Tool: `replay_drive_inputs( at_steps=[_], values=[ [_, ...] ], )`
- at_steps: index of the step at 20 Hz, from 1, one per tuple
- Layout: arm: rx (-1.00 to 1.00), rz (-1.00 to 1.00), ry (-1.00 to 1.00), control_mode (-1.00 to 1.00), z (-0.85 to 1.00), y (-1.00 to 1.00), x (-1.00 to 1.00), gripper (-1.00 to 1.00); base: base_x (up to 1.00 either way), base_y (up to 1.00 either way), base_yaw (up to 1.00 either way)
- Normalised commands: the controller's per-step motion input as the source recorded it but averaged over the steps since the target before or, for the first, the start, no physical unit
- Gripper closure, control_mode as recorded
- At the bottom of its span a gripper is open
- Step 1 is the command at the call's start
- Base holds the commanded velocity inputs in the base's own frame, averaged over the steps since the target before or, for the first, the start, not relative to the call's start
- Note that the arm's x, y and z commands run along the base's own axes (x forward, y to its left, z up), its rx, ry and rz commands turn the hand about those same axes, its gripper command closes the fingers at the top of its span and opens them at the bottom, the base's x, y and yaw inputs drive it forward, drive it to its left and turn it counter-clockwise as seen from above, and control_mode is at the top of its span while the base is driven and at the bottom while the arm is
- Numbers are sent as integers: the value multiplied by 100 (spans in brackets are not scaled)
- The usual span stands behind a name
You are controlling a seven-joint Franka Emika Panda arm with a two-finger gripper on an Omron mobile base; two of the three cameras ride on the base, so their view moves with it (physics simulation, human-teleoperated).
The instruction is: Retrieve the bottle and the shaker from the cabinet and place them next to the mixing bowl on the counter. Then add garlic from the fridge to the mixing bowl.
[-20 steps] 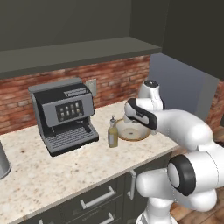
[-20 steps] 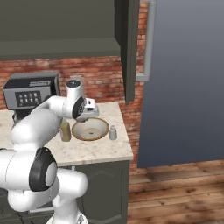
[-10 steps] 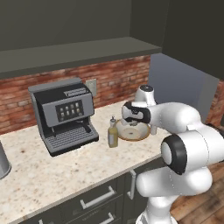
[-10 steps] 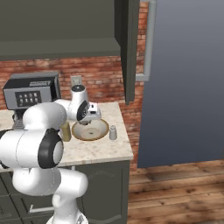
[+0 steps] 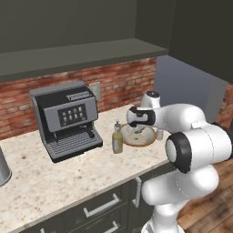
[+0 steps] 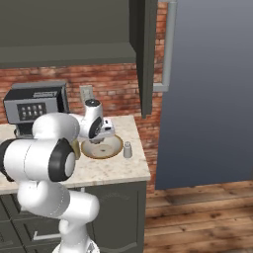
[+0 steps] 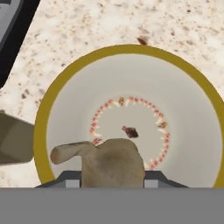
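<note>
The mixing bowl [image 5: 144, 139] [image 6: 111, 147], white inside with a yellow rim [image 7: 43, 118], sits on the counter. An olive bottle [image 5: 117, 139] [image 7: 13, 140] stands at its left. A small grey shaker [image 5: 159, 134] [image 6: 127, 149] stands at its right. My gripper [image 5: 136, 129] [image 6: 101, 136] [image 7: 113, 175] hangs just above the bowl, pointing down. It is shut on a beige garlic bulb [image 7: 111, 162], which is over the bowl's inside.
A black coffee machine [image 5: 66, 118] [image 6: 34, 104] stands left of the bottle. The grey fridge [image 6: 207, 99] is right of the counter's end. An open cabinet door [image 6: 146, 54] hangs above the counter. A metal container [image 5: 2, 166] is at the far left.
The hand has stayed over the bowl and shifted slightly left, while the arm's elbow has risen. Bottle, shaker and bowl have not moved.
</note>
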Motion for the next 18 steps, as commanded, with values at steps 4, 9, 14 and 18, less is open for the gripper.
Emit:
replay_drive_inputs(
  at_steps=[4,9,14,18],
  values=[
    [-1,3,0,-100,-27,0,17,100,0,0,0],
    [0,0,0,-100,-25,0,9,100,0,0,0],
    [0,0,0,-100,-32,0,4,100,0,0,0],
    [0,0,0,-100,-24,0,0,100,0,0,0]
  ],
)
